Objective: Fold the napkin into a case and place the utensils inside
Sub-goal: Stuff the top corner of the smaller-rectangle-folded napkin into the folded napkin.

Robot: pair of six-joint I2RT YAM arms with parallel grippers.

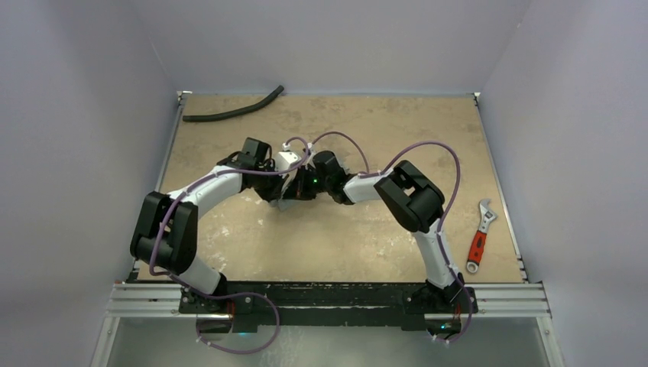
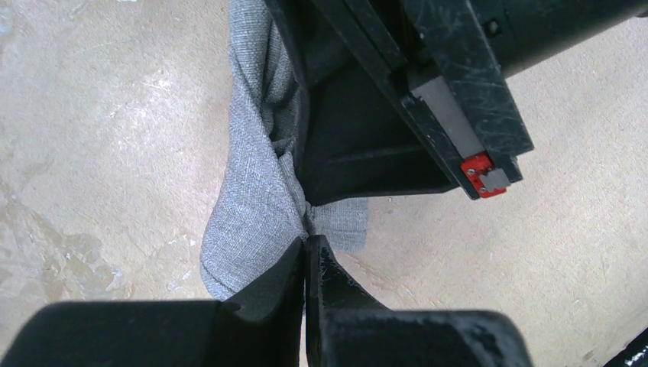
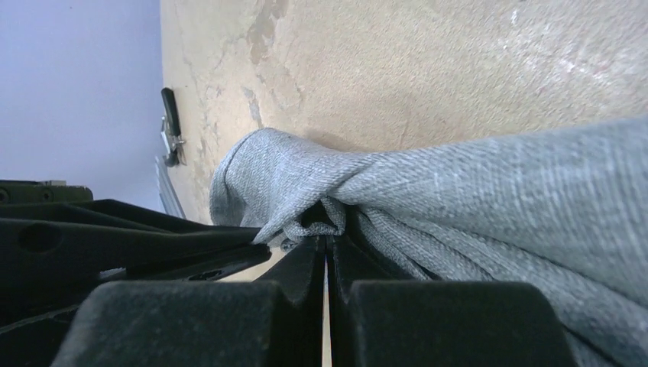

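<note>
Pinching the bunched grey napkin (image 3: 497, 191), left gripper (image 2: 307, 243) and right gripper (image 3: 327, 245) grip shut on it; no case formed, utensils out of sight.

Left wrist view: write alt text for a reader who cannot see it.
The left gripper, shut, pinches a bunched grey napkin, with a tan table behind. The black right arm crowds in from the upper right, against the same cloth.

The napkin (image 2: 252, 206) is plain grey woven cloth, bunched and twisted into a narrow creased bundle, pinched at two close points near the counter (image 2: 115, 153) centre.
</note>
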